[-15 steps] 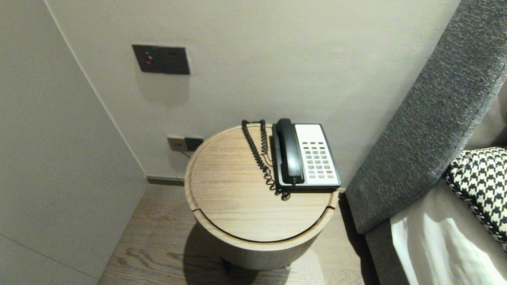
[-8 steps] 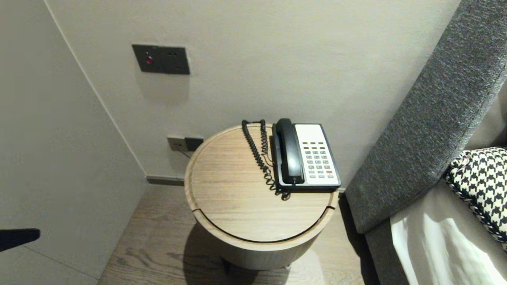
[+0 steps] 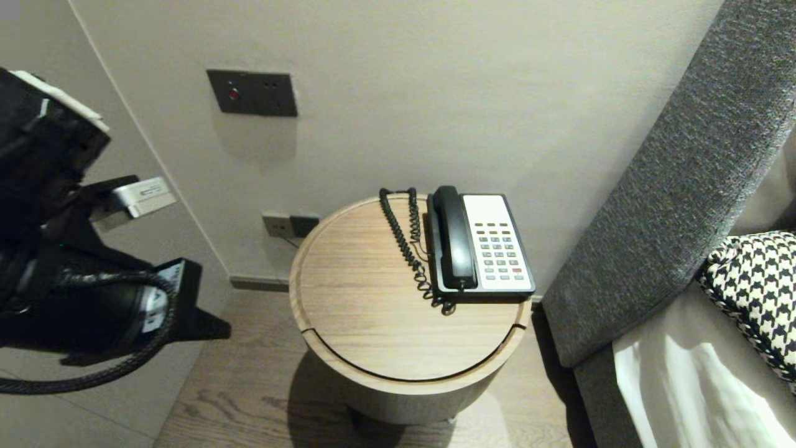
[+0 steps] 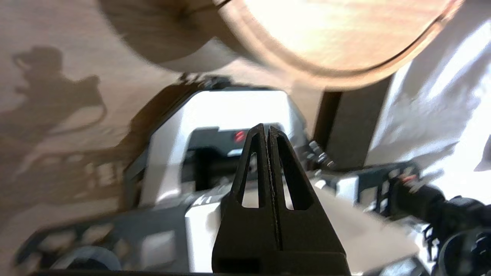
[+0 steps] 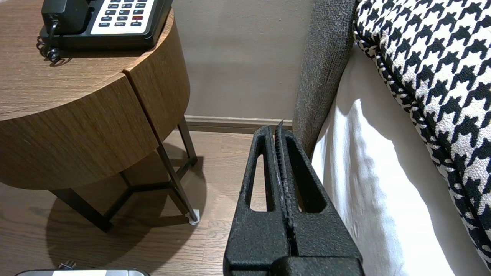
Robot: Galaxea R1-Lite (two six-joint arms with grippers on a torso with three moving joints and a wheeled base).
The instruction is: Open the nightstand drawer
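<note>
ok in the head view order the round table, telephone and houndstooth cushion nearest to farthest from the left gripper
Left gripper, low on the left side.
1. round table, centre, just right of it
2. telephone, on the table's back right
3. houndstooth cushion, far right edge

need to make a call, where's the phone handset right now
In the head view the handset lies cradled on the left half of the phone, at the back right of the round table, coiled cord beside it.
</note>
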